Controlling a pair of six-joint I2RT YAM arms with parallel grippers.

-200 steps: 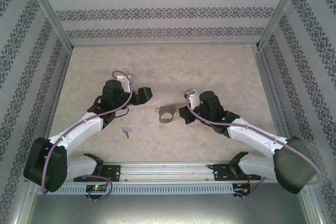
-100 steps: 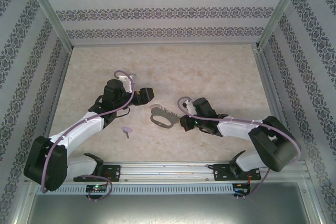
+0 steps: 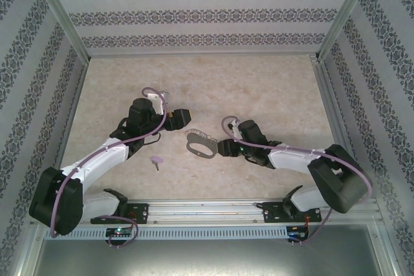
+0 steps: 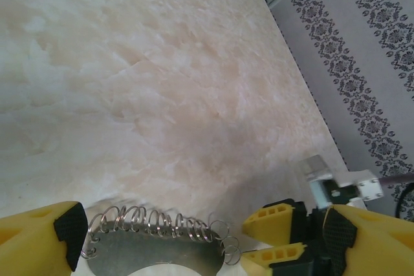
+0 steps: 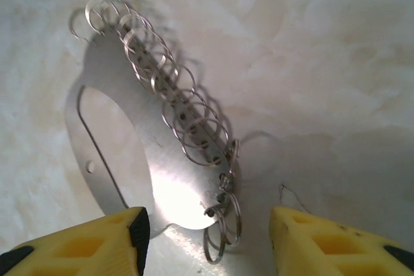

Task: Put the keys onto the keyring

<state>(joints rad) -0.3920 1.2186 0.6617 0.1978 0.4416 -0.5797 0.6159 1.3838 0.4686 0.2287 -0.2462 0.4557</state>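
The keyring [image 3: 200, 140] is seen lying flat near the middle of the pale marbled table [image 3: 259, 88], between the 2 grippers. It is a flat grey metal oval with 1 oval opening cut through it, and a row of thin wire rings is strung along its far edge.

The left gripper [image 3: 180, 117] is placed at about 10 o'clock of the keyring, close to it. In the left wrist view [image 4: 202, 227] its jaws are spread wide and nothing is clamped between them. The wire-ring edge of the keyring [image 4: 142, 250] is seen low in the gap between its 2 yellow fingers. The rings do not touch the black pad at 9 o'clock. The right gripper [image 4: 262, 237] is seen at about 4 o'clock in that view.

The right gripper [image 3: 222, 147] is set at 3 o'clock of the keyring, right against its near end. In the right wrist view [image 5: 207, 224] its jaws are parted to a middling width. The end of the keyring [image 5: 162, 172] lies between the fingers but is not pinched. A clear gap is left on the 3 o'clock side, and the plate comes close to the finger at 9 o'clock.

The key [image 3: 156, 160], small and lilac, lies on the table at 8 o'clock of the keyring, apart from it and from both grippers.
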